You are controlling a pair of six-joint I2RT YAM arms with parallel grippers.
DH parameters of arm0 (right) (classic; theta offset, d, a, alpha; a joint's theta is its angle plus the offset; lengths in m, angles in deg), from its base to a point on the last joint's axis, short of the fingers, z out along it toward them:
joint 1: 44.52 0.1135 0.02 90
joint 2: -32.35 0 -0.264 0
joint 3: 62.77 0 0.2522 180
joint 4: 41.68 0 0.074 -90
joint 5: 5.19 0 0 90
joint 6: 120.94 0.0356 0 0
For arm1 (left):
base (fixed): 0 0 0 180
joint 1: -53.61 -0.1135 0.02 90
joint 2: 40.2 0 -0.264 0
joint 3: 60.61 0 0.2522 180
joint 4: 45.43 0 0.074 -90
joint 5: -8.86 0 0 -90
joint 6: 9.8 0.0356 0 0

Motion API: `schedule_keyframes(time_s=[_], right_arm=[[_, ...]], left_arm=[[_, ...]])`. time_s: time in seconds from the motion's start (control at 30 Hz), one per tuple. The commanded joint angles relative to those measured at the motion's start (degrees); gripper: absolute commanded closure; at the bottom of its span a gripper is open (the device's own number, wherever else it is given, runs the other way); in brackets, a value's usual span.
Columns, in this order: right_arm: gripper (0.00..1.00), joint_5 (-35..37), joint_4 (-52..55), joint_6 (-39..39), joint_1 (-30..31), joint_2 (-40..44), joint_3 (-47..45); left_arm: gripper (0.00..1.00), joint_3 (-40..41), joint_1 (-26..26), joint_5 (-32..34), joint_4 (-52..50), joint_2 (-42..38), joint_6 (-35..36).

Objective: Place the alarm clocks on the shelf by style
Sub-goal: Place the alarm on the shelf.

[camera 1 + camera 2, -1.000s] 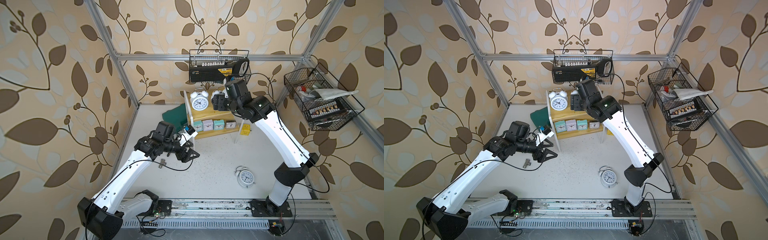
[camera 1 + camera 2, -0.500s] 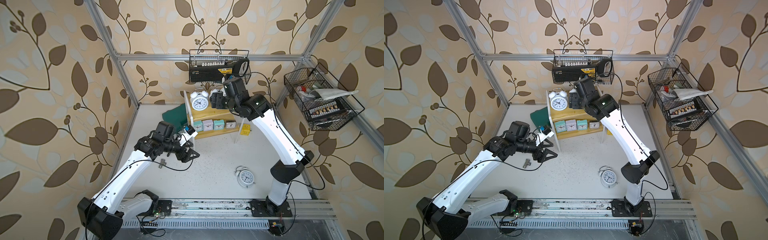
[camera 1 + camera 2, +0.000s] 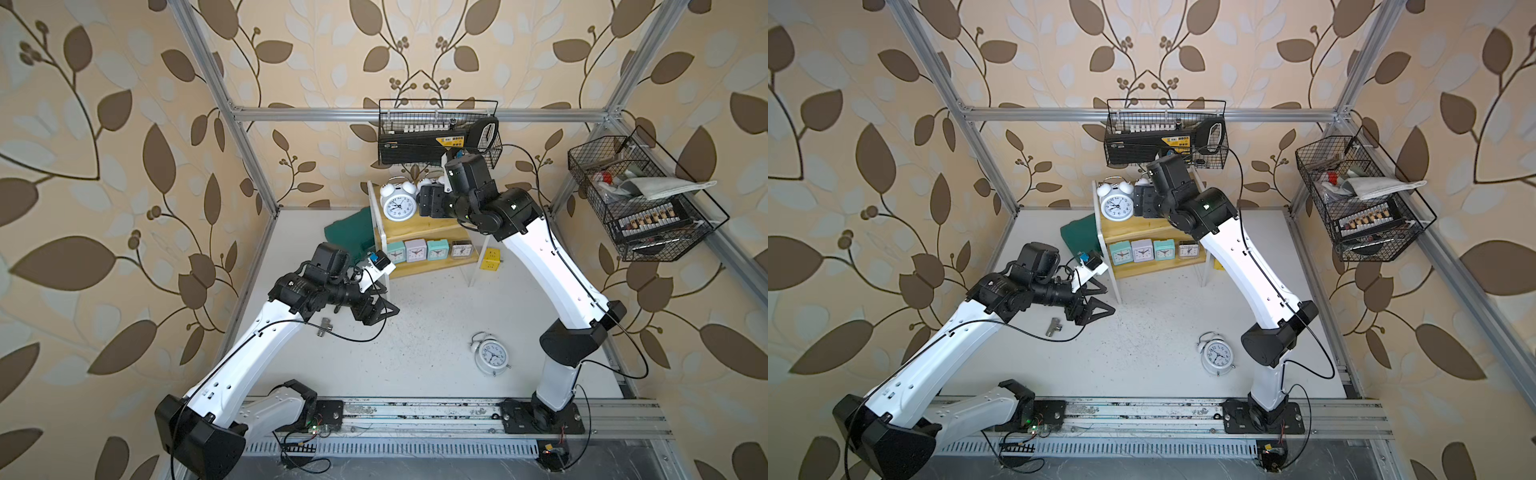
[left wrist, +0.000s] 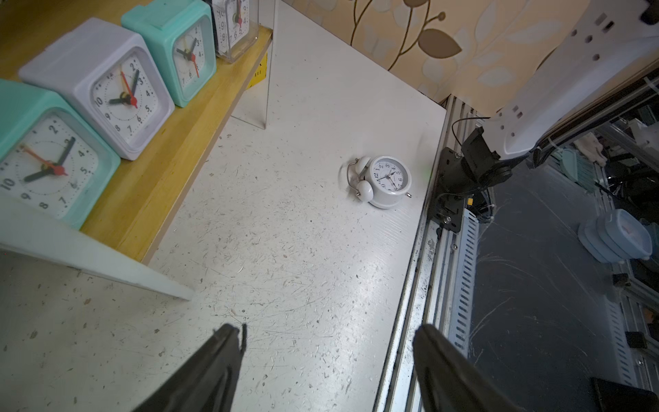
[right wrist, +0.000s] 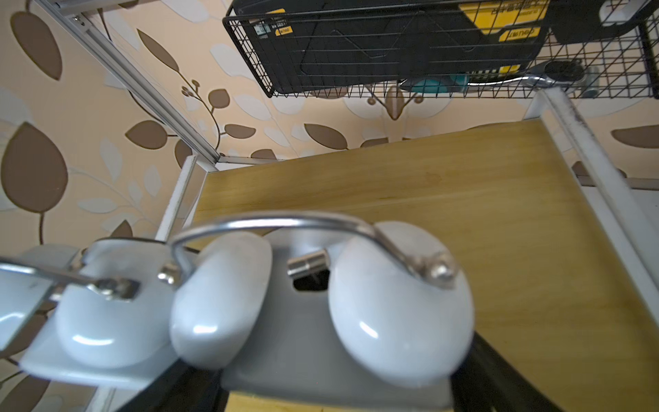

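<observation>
With twelve o'clock at the back wall, both top views show the two-tier shelf of yellowish wooden boards with white side frames point(image 3: 424, 230) standing at twelve on the white tabletop point(image 3: 415, 332). On its upper board, a round white twin-bell clock point(image 3: 398, 206) stands upright at the eleven o'clock end. My right gripper point(image 3: 427, 202) sits just beside it, over a second white twin-bell clock point(image 3: 428, 183) of which only the bells show. The lower board carries a row of four: a teal square clock point(image 3: 397, 252), a pale lilac square clock point(image 3: 415, 250), another teal square clock point(image 3: 437, 249) and a dark clear-cased square clock point(image 3: 461, 249). A third white twin-bell clock point(image 3: 491, 356) lies dial up on the tabletop at five o'clock, well apart from both arms. My left gripper point(image 3: 390, 301) hangs at nine o'clock, near the shelf's front leg.

From the left wrist, the left gripper's black fingers point(image 4: 221, 356) are spread wide with only bare tabletop between them, so it holds nothing. The third white twin-bell clock point(image 4: 387, 180) lies near the table's front edge.

From the right wrist, the second white twin-bell clock point(image 5: 399, 303) fills the frame. It stands on the upper board just beside the first. The dark jaws flank its base, and I cannot tell whether they press on it or stand just clear.
</observation>
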Motion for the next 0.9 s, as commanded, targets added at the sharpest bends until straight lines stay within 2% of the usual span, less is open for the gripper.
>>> schedule_keyframes(time_s=[0.0, 0.5, 0.6, 0.73, 0.87], right_arm=[[0.08, -1.0, -0.64, -0.22, -0.16, 0.28, 1.15], [0.02, -1.9, -2.94, -3.06, -0.61, 9.6, -8.64], [0.02, -4.47, -3.88, -4.16, -0.68, 13.35, -13.82], [0.02, -9.19, -7.47, -4.33, -0.73, 20.9, -25.52], [0.01, -10.49, -8.01, -3.22, -0.72, 27.27, -35.08]], left_arm=[[0.21, 0.56, -0.76, -1.29, 0.42, -0.73, 1.31], [0.21, 0.73, -0.82, -1.38, 0.42, -0.93, 1.28], [0.21, 0.73, -0.84, -1.46, 0.51, -1.02, 1.33], [0.21, 0.69, -0.91, -1.51, 0.42, -1.11, 1.3], [0.21, 0.77, -0.98, -1.64, 0.42, -1.2, 1.36]])
